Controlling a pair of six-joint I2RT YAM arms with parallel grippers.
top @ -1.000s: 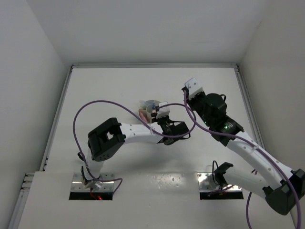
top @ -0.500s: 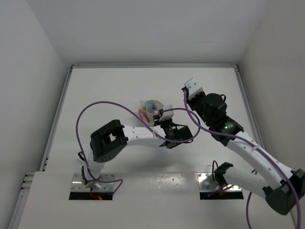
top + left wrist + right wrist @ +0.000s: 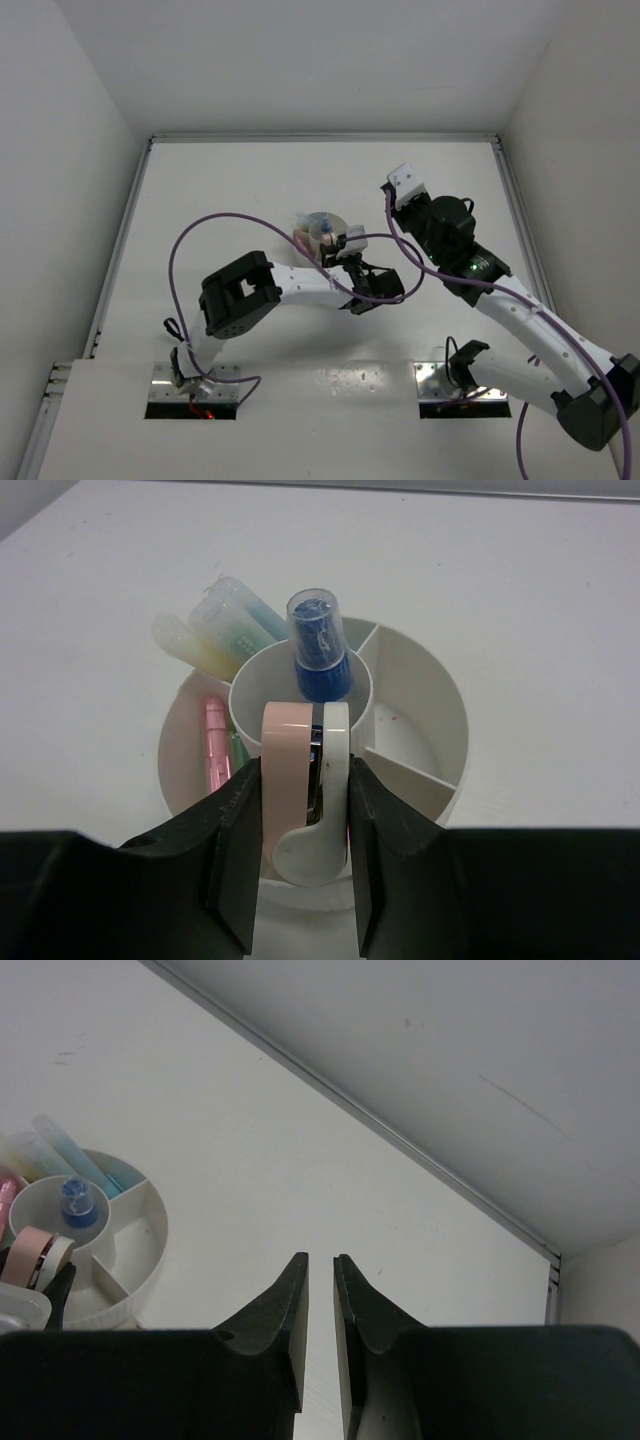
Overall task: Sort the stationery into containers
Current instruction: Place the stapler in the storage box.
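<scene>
At the near rim of the round white tub (image 3: 445,705), the left gripper (image 3: 305,780) was clamped on a pink-and-white piece (image 3: 292,742), its jaws partly apart and pressed against the piece's two flat sides. The piece's long axis ran along the fingers, and its rounded tip pointed away from the centre cup (image 3: 250,692), where a blue clear-capped piece (image 3: 318,645) stood upright. The tub therefore lay straight ahead of and below the held piece. The near compartment was hidden behind the jaws, so I could not tell which slot was beneath it. Pale yellow and green highlighters (image 3: 222,622) leaned in a far-left compartment, and a pink pen (image 3: 214,742) lay in the left one. The right gripper (image 3: 320,1270) was well to the tub's right, jaws nearly together and holding nothing, so the left arm was clearly nearer.
</scene>
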